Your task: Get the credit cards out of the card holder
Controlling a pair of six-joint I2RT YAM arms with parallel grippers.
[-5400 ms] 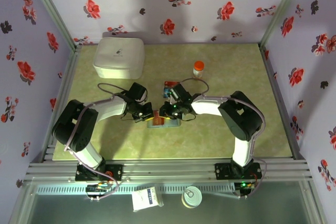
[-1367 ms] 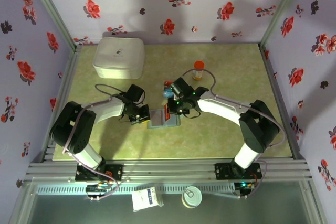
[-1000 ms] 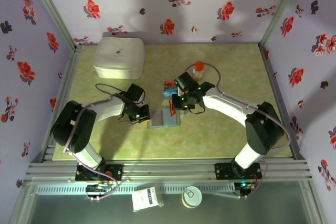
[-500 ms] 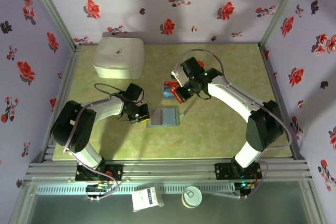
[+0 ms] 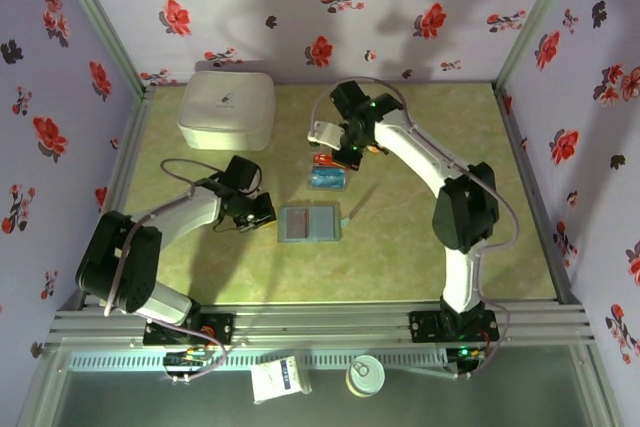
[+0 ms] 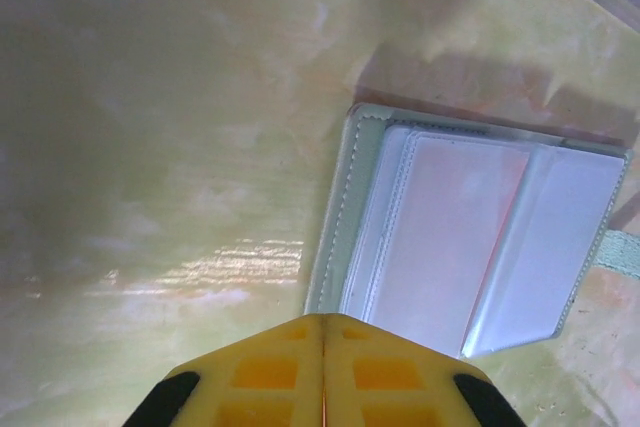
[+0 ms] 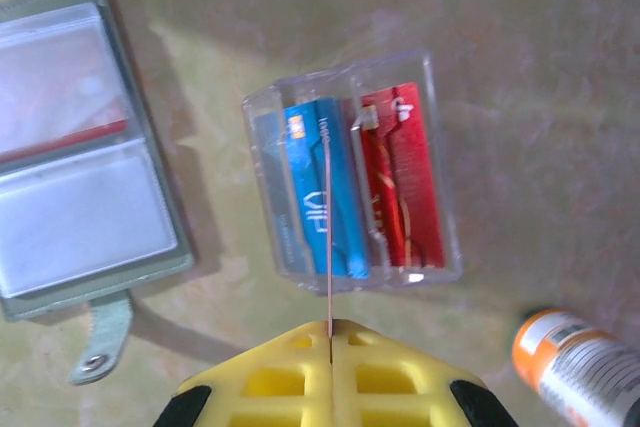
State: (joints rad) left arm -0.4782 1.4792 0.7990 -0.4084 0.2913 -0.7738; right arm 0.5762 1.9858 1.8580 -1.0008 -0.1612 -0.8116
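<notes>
1. blue card (image 7: 318, 187) and red card (image 7: 405, 182) lie side by side in a clear tray (image 7: 268, 197), each in its own slot. blue is left of red in the right wrist view.
2. a third card (image 7: 327, 227) hangs over the tray, edge-on in the wrist view, so just a thin line. colour not clear.
3. right gripper (image 7: 330, 331) holds that third card above the tray, yellow fingers pressed onto it from both sides.
4. holder (image 5: 309, 224) lies open and flat mid-table, windows up, just on the near side of the tray and not touching it. a strap (image 7: 100, 342) with a snap sticks out of one edge.
5. a reddish strip shows behind one holder window; cannot tell whether it is a card.
6. left gripper (image 6: 324, 325) sits low over bare table (image 6: 150, 97), just beside the holder's left edge and apart from it. fingers pressed together, nothing between them.
7. orange-capped bottle (image 7: 572, 359) stands near the tray, on the side away from the holder.
8. white box (image 5: 226, 107) at back left, well apart from the rest.
</notes>
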